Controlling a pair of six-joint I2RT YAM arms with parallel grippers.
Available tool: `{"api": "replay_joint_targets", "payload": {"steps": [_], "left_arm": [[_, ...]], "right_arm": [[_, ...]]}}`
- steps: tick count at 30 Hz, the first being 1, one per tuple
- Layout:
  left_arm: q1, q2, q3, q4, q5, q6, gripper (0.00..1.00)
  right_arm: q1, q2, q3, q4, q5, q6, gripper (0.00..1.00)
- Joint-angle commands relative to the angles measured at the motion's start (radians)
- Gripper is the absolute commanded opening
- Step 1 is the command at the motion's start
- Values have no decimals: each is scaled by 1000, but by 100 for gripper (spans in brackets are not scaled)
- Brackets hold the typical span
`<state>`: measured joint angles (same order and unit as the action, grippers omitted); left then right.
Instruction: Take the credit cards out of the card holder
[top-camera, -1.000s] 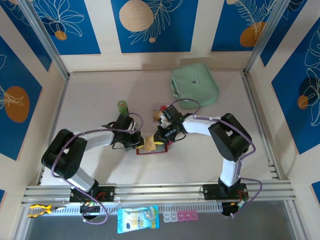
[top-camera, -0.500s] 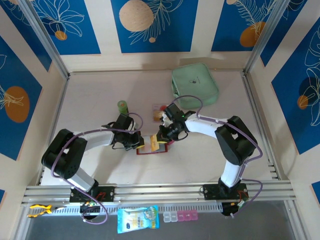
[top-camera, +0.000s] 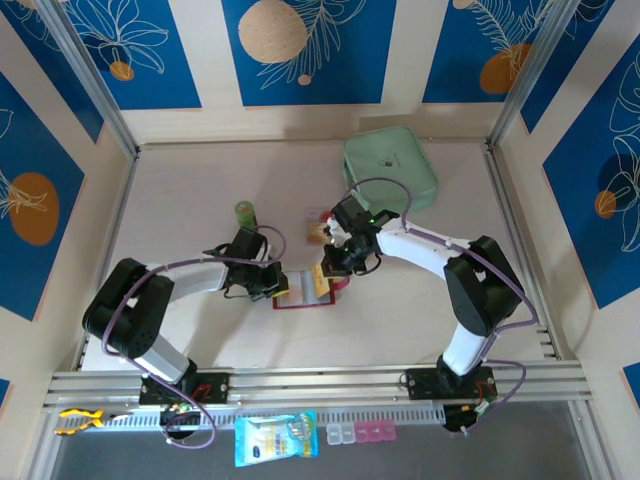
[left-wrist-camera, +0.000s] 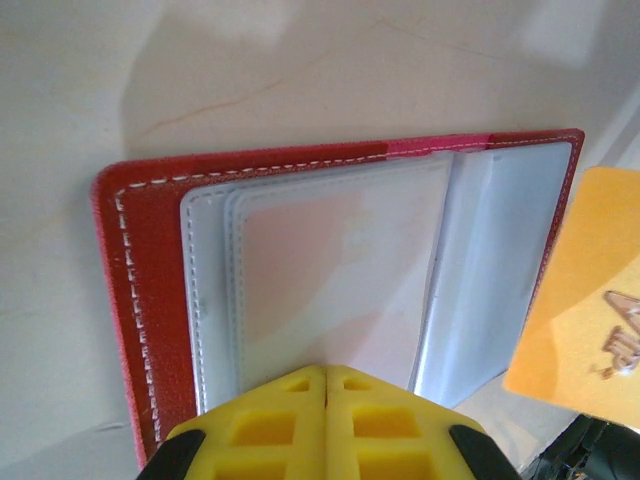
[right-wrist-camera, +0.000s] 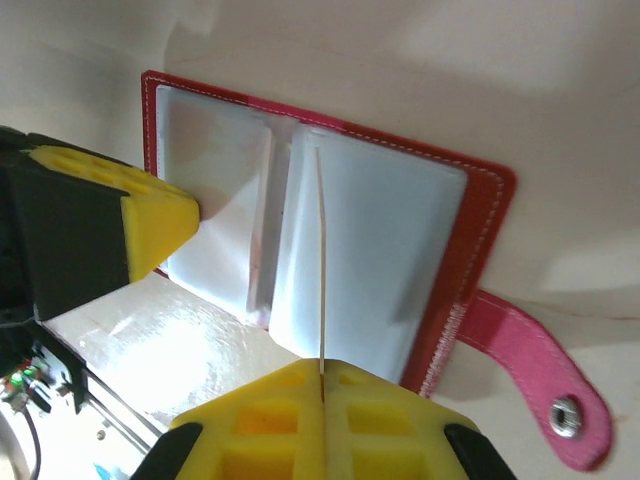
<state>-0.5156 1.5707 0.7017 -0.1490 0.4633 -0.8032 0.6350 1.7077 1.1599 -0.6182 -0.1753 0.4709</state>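
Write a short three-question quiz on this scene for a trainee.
1. True or false: the card holder is snapped shut.
2. What does the right end effector grip? A) nothing B) the orange card C) the card holder
3. Which arm has its closed fingertips on the clear sleeves?
Key: 1 false, it lies open on the table. 2 B. 3 the left, seen at the left end effector.
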Motion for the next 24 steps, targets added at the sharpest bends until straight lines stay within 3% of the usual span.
{"api": "replay_joint_targets", "payload": {"steps": [1,7,17,24], "left_arm": [[-5,-36,0,5,-5,0,2],[-1,-68,-16,39,-3,-11,4],[40,-143,-28,9,0,2,6],[76,-173,-10,-50,0,14,6]], "right_arm": [[-11,-36,55,-113,39,-190,2],[-25,-20,117,-200,153,-474,0],[-78,-9,247,-251,85,-914,0],[-87,87,417,-356,176,-1138,0]]}}
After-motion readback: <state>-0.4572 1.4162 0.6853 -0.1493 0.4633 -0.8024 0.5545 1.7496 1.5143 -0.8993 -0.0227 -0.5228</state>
